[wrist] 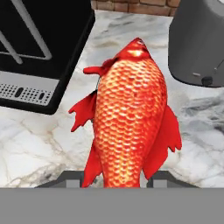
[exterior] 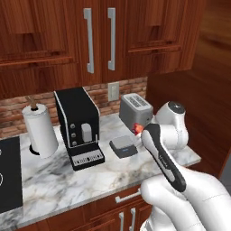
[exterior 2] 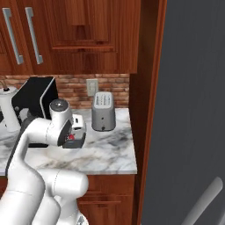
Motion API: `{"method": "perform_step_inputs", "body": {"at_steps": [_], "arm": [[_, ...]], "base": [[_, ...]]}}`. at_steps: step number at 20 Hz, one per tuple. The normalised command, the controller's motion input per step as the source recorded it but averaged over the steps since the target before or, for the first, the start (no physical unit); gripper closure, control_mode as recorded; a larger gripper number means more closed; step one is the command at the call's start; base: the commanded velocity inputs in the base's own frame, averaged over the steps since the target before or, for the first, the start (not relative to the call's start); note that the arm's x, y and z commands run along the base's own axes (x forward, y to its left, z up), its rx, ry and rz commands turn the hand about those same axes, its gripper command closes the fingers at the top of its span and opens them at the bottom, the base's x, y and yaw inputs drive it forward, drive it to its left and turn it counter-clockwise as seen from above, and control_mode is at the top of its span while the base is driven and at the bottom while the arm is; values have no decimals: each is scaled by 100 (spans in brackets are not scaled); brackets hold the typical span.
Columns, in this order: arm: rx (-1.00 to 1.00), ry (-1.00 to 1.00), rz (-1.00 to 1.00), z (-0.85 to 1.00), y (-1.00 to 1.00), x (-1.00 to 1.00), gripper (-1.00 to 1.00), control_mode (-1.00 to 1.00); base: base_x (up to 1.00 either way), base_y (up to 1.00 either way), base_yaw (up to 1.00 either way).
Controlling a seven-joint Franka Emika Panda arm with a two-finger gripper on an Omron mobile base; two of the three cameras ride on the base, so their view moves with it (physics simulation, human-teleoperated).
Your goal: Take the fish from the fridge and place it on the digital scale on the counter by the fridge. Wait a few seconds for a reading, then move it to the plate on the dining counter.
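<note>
The fish (wrist: 130, 118) fills the centre of my hand view, scales bright red-orange, pinched at its lower end between my fingers (wrist: 72, 178). It hangs over the marble counter (wrist: 39, 148), with the coffee machine (wrist: 39, 48) upper left and the toaster (wrist: 199, 41) upper right.

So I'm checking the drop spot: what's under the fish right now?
In the hand view, marble counter lies beneath the fish, which the gripper holds. The digital scale isn't visibly under it; the fish's body covers whatever is directly below.
</note>
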Motion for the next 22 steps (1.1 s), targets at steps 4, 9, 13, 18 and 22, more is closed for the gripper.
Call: {"method": "perform_step_inputs", "body": {"at_steps": [4, 9, 13, 18, 22], "arm": [[0, 6, -7, -31, 15, 75, 100, -100], [0, 7, -8, -30, 24, 71, 100, -100], [0, 7, -7, -30, 24, 71, 100, -100], [1, 5, -2, -30, 11, 49, 100, -100], [5, 4, 0, -36, 5, 30, 100, -100]], "base": [[0, 0, 0], [0, 0, 0], [0, 0, 0], [0, 0, 0], [0, 0, 0]]}}
